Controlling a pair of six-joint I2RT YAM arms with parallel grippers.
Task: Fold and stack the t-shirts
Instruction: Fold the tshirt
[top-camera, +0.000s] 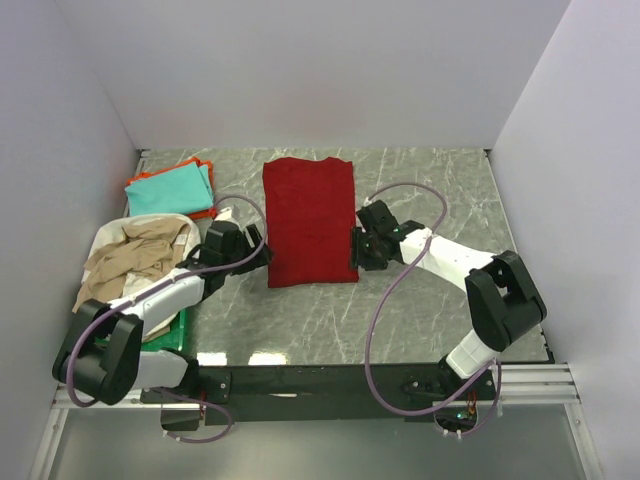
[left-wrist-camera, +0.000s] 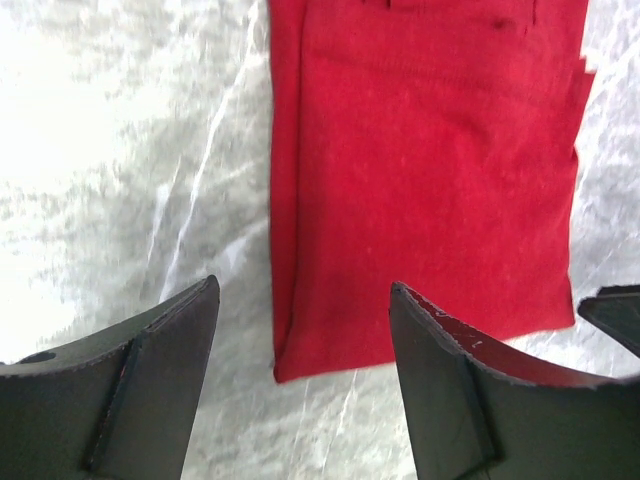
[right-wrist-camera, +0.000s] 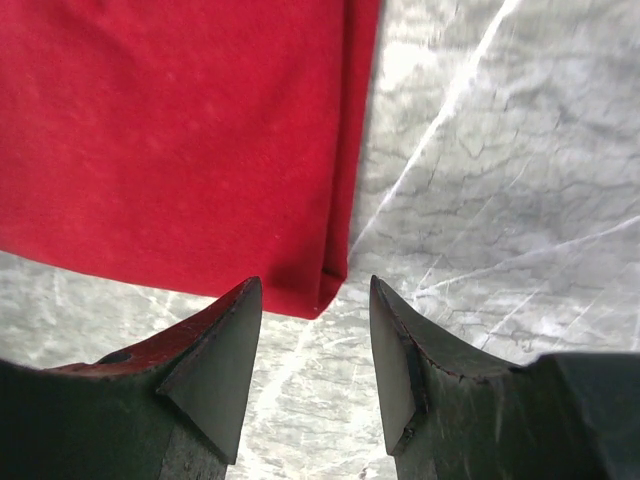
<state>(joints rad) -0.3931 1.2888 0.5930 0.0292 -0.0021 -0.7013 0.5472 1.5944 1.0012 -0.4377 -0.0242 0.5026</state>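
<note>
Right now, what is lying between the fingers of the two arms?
The folded dark red t-shirt, lying flat between the left fingers and the right fingers, one pair by each near corner. The top view shows it.

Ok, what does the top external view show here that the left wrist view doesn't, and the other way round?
Only the top external view: the whole folded dark red t-shirt, the teal t-shirt lying on an orange t-shirt at the far left, plus the crumpled beige t-shirt and a green tray on the left. Only the left wrist view: up close, the doubled fold edge at the red shirt's near left corner. Both: the red shirt, the marble table, and the left gripper, open and holding nothing.
</note>
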